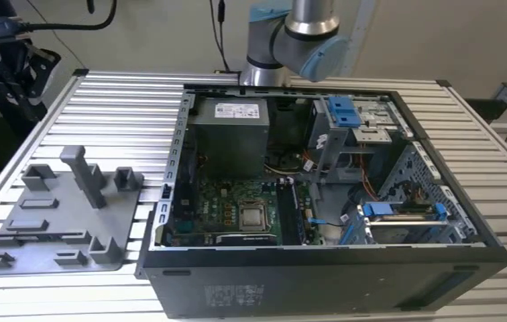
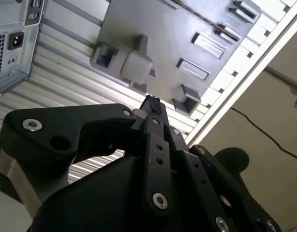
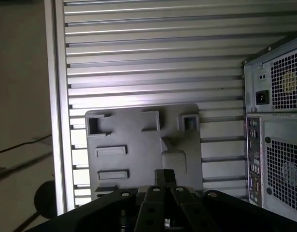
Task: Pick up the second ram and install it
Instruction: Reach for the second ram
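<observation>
A: What is seen closest in?
B: The gripper (image 2: pixel 150 102) is seen in both wrist views with its fingers pressed together; nothing is seen held between them.
A: And beneath it?
B: The grey tray (image 2: pixel 138 29) is seen below the fingertips, apart from them, with its tall post (image 2: pixel 136 65) nearest the tips. The tray is laid on the slatted table (image 1: pixel 119 100), at the exterior view's left.
A: Where is the memory stick found?
B: It cannot be picked out with certainty. A thin dark line is seen in the tray's long slot (image 1: pixel 43 236) — whether that is the stick cannot be told.
A: And farther off?
B: The open computer case (image 1: pixel 325 282) is set just beside the tray, at the exterior view's right, and the arm (image 1: pixel 303 40) is seen behind it.
</observation>
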